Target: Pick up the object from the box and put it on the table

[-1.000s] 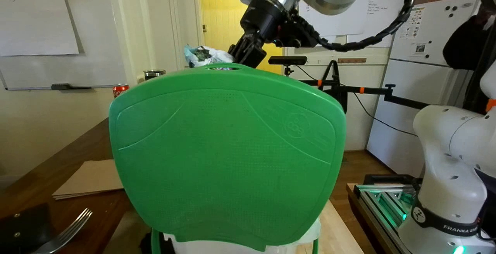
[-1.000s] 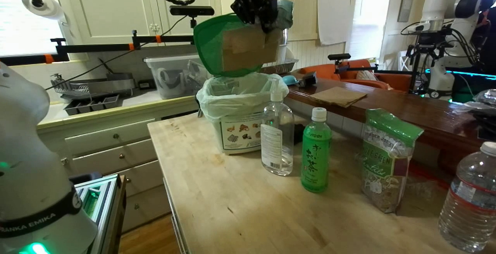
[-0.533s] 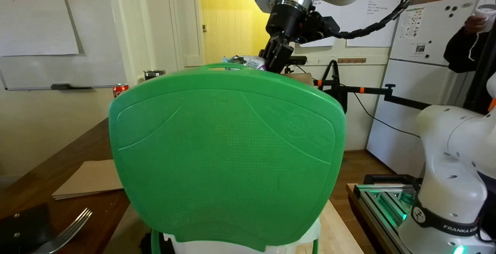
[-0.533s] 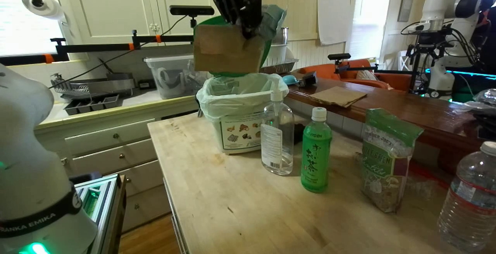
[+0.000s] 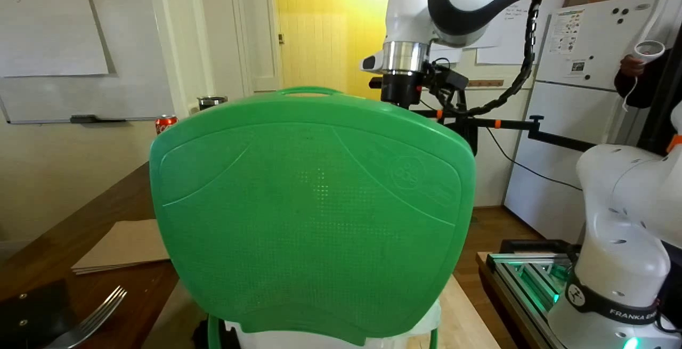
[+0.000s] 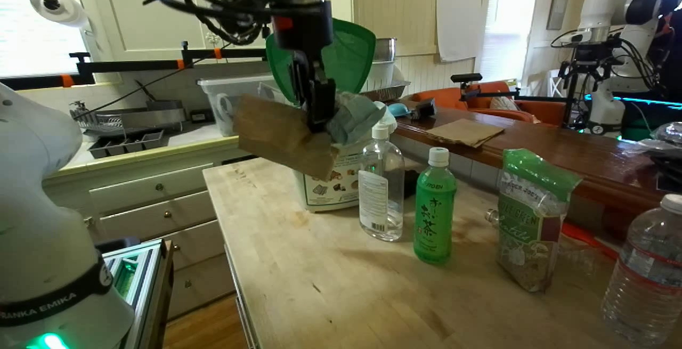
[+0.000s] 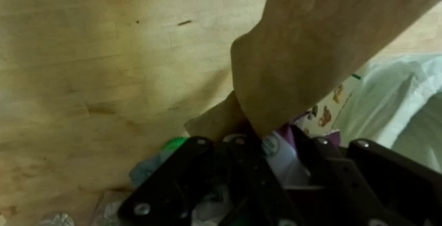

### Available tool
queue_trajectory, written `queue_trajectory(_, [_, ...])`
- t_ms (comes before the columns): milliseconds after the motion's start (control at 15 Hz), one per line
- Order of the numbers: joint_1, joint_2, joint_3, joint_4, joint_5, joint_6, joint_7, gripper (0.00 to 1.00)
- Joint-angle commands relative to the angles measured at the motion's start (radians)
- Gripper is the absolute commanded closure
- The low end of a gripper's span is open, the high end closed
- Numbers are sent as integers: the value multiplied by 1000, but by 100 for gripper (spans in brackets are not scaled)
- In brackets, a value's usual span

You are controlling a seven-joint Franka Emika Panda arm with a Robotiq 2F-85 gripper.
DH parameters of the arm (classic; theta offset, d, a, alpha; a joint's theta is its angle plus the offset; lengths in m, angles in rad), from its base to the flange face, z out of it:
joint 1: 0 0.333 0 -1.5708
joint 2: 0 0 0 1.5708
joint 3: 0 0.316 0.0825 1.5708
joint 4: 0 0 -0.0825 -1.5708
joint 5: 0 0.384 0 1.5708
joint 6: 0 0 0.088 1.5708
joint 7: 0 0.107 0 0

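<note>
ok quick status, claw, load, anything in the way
Claw clamped on brown packaging and crumpled wrapper. Held over tabletop, not yet set down. Pump bottle and green bottle possibly in the way.

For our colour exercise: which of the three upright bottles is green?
The bottle with dark Japanese lettering, between the barcoded bottle and the green-topped bag in an exterior view. The barcoded bottle and the ribbed bottle have colourless bodies.

In an exterior view the Panda arm (image 6: 37, 221) reaches over the bench (image 6: 319, 306) from beyond its left edge, wrist (image 6: 302, 26) upright, Robotiq gripper (image 6: 316, 119) pointing down short of the far edge, fingers (image 6: 323, 101) clamped.
</note>
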Motion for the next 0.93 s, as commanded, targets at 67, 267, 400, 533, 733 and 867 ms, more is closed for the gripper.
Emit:
queue_trajectory(67, [-43, 48, -17, -82, -44, 53, 47, 96])
queue_trajectory(267, [-79, 88, -32, -121, -76, 132, 63, 96])
queue_trajectory(400, [-97, 119, -35, -142, -98, 209, 88, 96])
queue_trajectory(533, [-113, 156, -27, -155, -133, 285, 126, 96])
queue_trajectory(733, [-114, 217, -27, -161, -138, 383, 165, 91])
queue_trajectory(867, [-111, 253, -27, -156, -129, 434, 193, 96])
